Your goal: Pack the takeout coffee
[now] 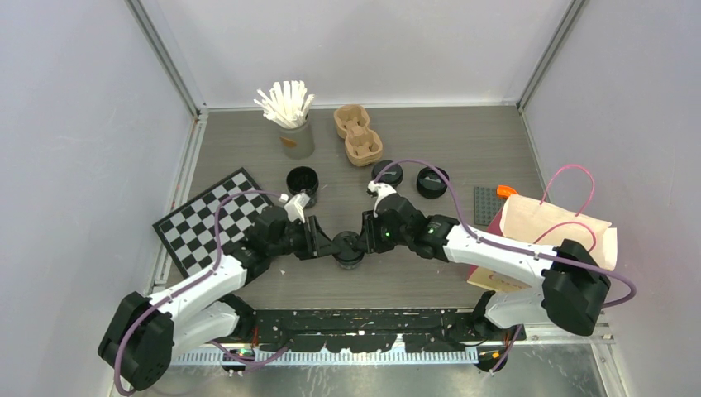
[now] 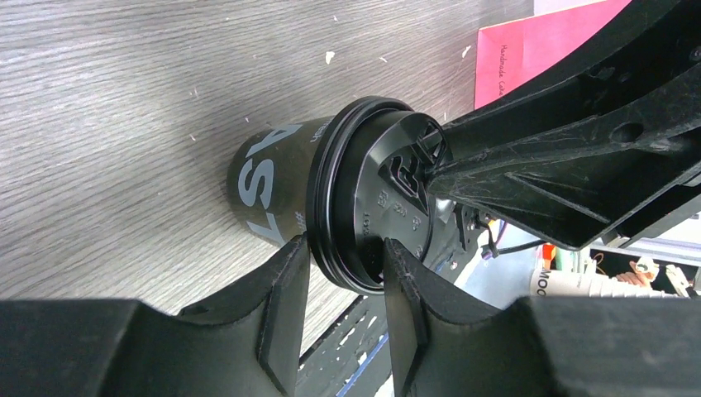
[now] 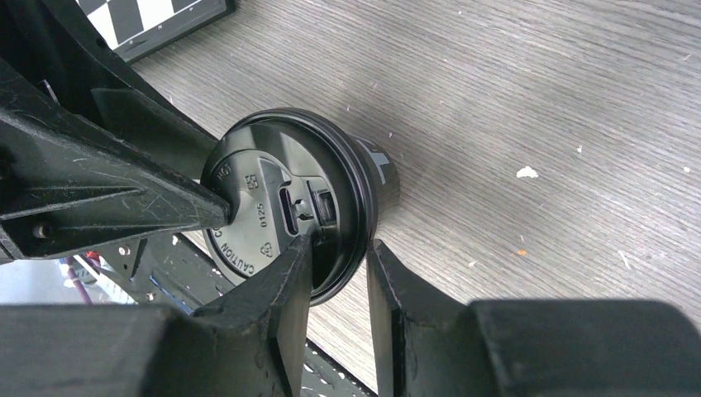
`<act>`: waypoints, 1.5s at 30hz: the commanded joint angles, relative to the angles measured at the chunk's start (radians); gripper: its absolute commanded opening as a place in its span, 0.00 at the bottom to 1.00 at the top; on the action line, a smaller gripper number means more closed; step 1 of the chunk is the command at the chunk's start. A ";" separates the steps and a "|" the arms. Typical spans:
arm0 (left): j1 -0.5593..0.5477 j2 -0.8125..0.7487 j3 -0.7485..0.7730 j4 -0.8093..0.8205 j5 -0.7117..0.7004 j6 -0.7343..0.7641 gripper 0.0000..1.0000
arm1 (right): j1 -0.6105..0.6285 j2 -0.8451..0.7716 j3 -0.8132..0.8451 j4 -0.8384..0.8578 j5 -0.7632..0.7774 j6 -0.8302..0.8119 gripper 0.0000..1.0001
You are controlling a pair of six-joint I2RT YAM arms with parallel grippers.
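Observation:
A black takeout coffee cup [image 1: 349, 250] with pale lettering [image 2: 264, 178] stands near the table's front edge with its black lid [image 3: 256, 211] on. Both grippers meet at it. My left gripper [image 2: 345, 248] straddles the lid's rim, one finger under the rim against the cup and the other on the lid's top. My right gripper [image 3: 339, 244] straddles the opposite side of the rim, open, its inner finger on the lid top and its outer finger just beside the rim. Farther back are an open black cup [image 1: 302, 179] and two more black lids [image 1: 387, 173] [image 1: 431, 181].
The brown pulp carrier [image 1: 357, 134] and a grey cup of white sticks [image 1: 291, 124] stand at the back. A checkerboard [image 1: 211, 217] lies at the left. A paper bag [image 1: 558, 227], a grey plate [image 1: 488, 201] and a pink card [image 2: 537, 50] are at the right.

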 commanded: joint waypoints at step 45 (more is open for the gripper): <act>-0.023 0.104 0.095 -0.132 -0.059 0.160 0.43 | -0.010 0.017 0.011 -0.108 -0.128 -0.052 0.49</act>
